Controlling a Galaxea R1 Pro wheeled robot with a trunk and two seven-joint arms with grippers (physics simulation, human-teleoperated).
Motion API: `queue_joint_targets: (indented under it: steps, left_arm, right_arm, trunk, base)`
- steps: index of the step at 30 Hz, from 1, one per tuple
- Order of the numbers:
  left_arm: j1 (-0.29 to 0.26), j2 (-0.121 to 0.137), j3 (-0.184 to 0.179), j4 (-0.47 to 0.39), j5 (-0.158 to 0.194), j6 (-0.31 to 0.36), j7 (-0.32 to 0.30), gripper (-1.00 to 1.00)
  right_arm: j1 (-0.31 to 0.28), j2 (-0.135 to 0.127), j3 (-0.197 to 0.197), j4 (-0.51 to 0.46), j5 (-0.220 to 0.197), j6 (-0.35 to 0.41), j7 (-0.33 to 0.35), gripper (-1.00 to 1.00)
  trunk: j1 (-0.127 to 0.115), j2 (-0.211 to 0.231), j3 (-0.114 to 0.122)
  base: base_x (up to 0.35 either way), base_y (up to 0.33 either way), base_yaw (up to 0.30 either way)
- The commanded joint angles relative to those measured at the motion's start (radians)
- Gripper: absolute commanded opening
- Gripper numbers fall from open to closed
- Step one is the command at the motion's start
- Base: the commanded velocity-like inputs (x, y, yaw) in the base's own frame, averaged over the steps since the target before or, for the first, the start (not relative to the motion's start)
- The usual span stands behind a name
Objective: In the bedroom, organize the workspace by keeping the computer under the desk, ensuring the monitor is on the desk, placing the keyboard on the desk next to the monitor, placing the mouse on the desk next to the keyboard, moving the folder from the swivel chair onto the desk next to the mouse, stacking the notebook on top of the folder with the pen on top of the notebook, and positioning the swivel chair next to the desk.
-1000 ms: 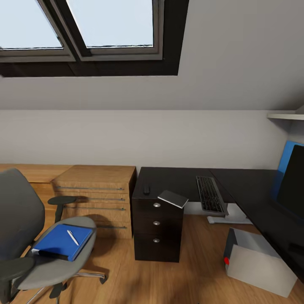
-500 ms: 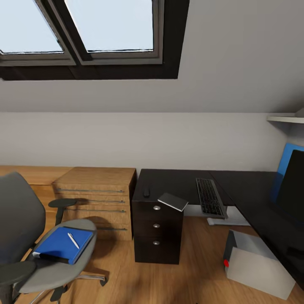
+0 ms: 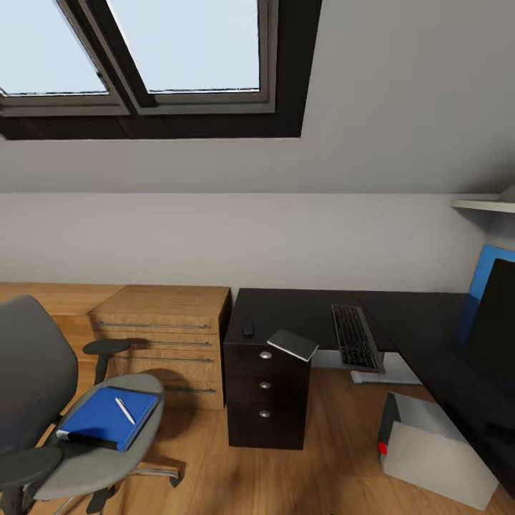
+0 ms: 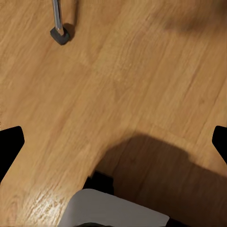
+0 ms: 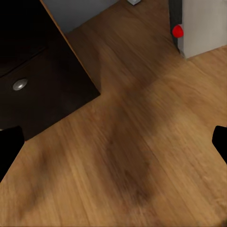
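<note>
Left claw (image 4: 113, 145) with flat matte-black fingertips (image 4: 9, 146), blunt and angular at the ends, right claw (image 5: 113, 147) with the same plain black fingertips (image 5: 8, 147), smooth pale grey rounded body shell (image 4: 113, 212), small black block (image 4: 100, 181) against its edge

One swivel chair (image 3: 50, 415) lower left, carrying one blue folder (image 3: 107, 417) and one pen (image 3: 125, 410). On the tabletop (image 3: 300, 311): one mouse (image 3: 248, 329), one notebook (image 3: 293, 345), one keyboard (image 3: 355, 337), one monitor (image 3: 496, 315). One computer (image 3: 436, 450) on the floor. Three drawer knobs (image 3: 265, 384).
</note>
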Motion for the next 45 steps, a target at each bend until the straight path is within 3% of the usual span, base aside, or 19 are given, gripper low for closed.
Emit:
queue_joint_targets:
  steps: [1, 4, 20, 45]
  left_arm:
    - [0.000, 0.001, -0.009, 0.002, 0.009, -0.015, 0.008, 1.00]
    - [0.000, 0.000, -0.010, 0.022, 0.008, -0.067, 0.008, 1.00]
    - [0.000, -0.001, -0.010, 0.024, 0.008, -0.072, 0.008, 1.00]
    - [0.000, -0.001, -0.010, 0.024, 0.008, -0.071, 0.008, 1.00]
  right_arm:
    - [-0.001, 0.000, 0.009, 0.000, -0.004, -0.003, -0.006, 1.00]
    - [0.000, -0.001, 0.007, 0.000, -0.003, -0.003, -0.005, 1.00]
    - [0.000, -0.002, 0.006, 0.005, -0.003, -0.003, -0.005, 1.00]
    - [-0.001, -0.002, 0.006, 0.005, -0.003, -0.003, -0.006, 1.00]
  trunk:
    - [0.000, -0.001, -0.001]
    - [0.000, -0.001, -0.001]
    - [0.000, -0.001, -0.001]
    - [0.000, -0.001, -0.006]
  base:
    - [-0.042, -0.024, 0.000]
    - [-0.209, -0.112, 0.000]
    - [-0.146, -0.257, 0.000]
    - [-0.331, -0.013, 0.150]
